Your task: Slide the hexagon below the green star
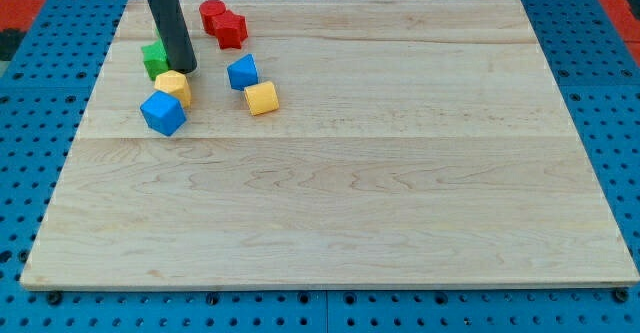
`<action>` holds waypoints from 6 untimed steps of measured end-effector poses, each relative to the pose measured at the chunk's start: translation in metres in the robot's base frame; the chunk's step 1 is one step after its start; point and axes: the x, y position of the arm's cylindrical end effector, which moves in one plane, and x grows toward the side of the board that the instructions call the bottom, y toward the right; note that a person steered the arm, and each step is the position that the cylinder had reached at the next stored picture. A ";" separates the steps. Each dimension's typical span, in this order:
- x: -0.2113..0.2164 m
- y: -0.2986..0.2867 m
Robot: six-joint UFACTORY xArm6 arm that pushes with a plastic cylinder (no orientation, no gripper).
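Note:
My dark rod comes down from the view's top left, and my tip (183,70) rests on the board just right of the green star (154,60), which the rod partly hides. A yellow hexagon (173,87) lies directly below my tip and just below the green star, touching a blue cube (163,113) at its lower left.
Two red blocks (223,23) sit together near the board's top edge, right of the rod. A small blue block (242,72) and a yellow block (261,98) lie right of the hexagon. The wooden board (350,193) sits on a blue pegboard.

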 end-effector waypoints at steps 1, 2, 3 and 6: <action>0.010 0.048; 0.047 0.045; 0.051 0.011; 0.038 0.051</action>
